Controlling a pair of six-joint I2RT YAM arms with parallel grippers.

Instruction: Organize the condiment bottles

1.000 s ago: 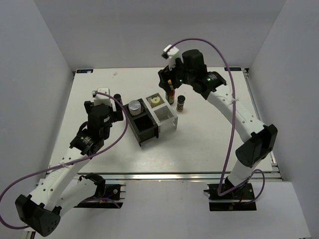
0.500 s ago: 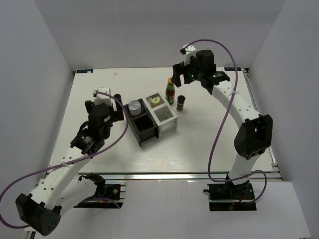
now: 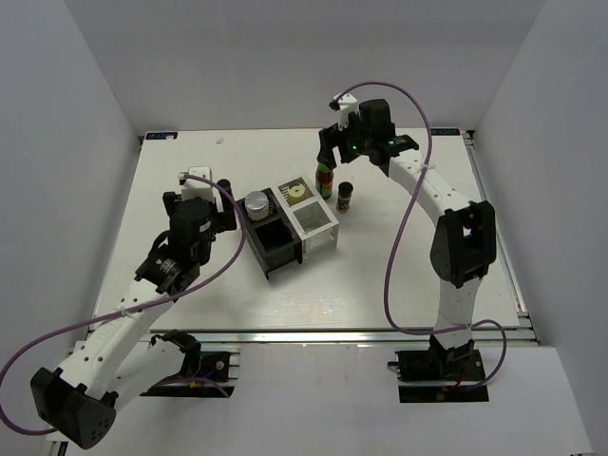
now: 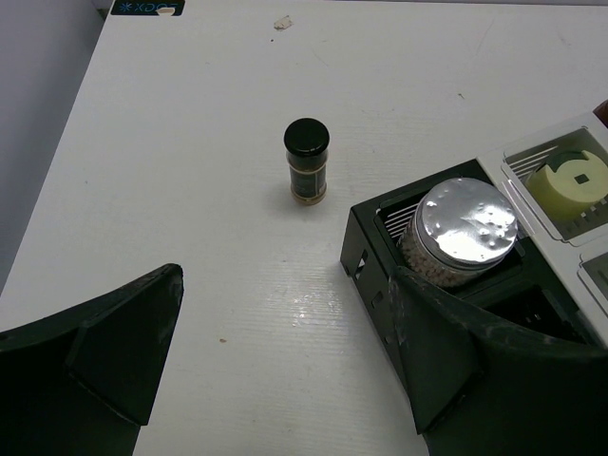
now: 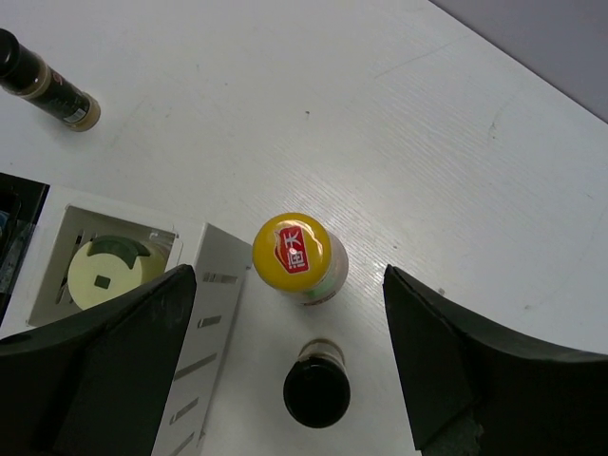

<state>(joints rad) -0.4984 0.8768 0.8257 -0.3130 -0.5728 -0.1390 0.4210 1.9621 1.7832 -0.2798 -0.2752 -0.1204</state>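
The left gripper (image 4: 285, 313) hung with its two fingers spread wide and nothing between them. It was on the left side of the black-and-white divided plastic rack (image 3: 255, 243). Beyond it, to the left of the rack and apart from it, stood a short dark spice jar with a black lid (image 4: 306, 161). Its long axis was vertical and the lid pointed up.

Inside the rack, the far black compartment held a round jar with a silver lid (image 4: 465, 223), upright, with the lid facing up. The far white compartment held a squat cream bottle (image 5: 103, 274), also upright, its top up.

Just beside the far right corner of the rack stood a tall red-and-green sauce bottle with a yellow cap (image 5: 294, 255). Its long axis was vertical and the cap pointed up at the right wrist camera. A second short dark jar with a black lid (image 5: 316, 389) stood upright near the right side of the rack.

The right gripper (image 5: 285, 294) was above the tall bottle, fingers wide on both sides of the cap and not touching it.
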